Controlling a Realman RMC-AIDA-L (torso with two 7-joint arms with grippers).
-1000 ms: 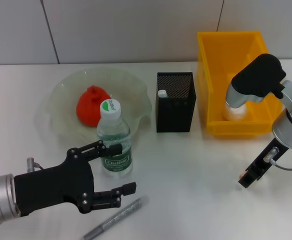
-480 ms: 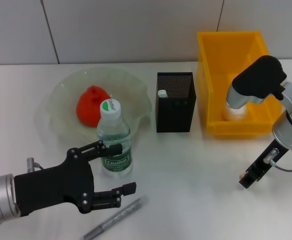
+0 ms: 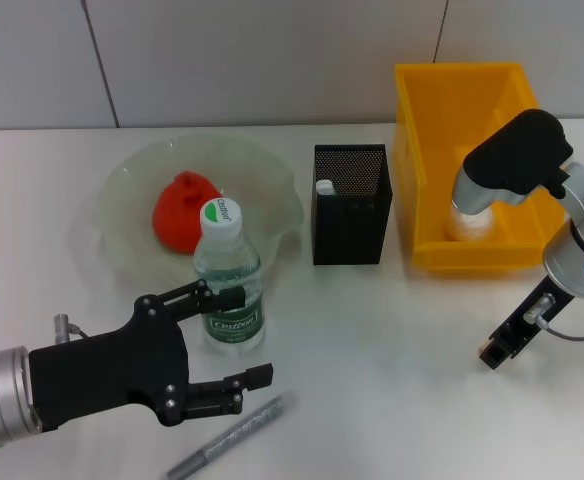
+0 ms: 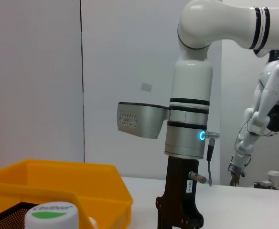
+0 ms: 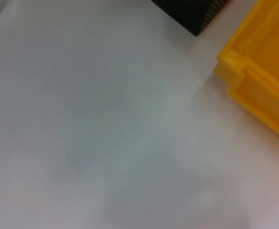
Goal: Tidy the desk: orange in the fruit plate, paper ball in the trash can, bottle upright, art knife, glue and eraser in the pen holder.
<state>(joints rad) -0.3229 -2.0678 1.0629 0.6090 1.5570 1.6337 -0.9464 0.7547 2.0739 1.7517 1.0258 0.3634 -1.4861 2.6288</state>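
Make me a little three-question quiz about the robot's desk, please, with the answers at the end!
1. True or false: the bottle is lying on its side.
2. What sits in the clear fruit plate? A) an eraser B) an orange thing C) a knife
3. Fill in: the silver art knife lies on the table just below the ____ gripper.

Key
1. False. It stands upright with its cap on top.
2. B. The orange is there, behind the bottle.
3. Left. Its fingers are spread open near the bottle; the right gripper hangs low over the table in front of the yellow bin.
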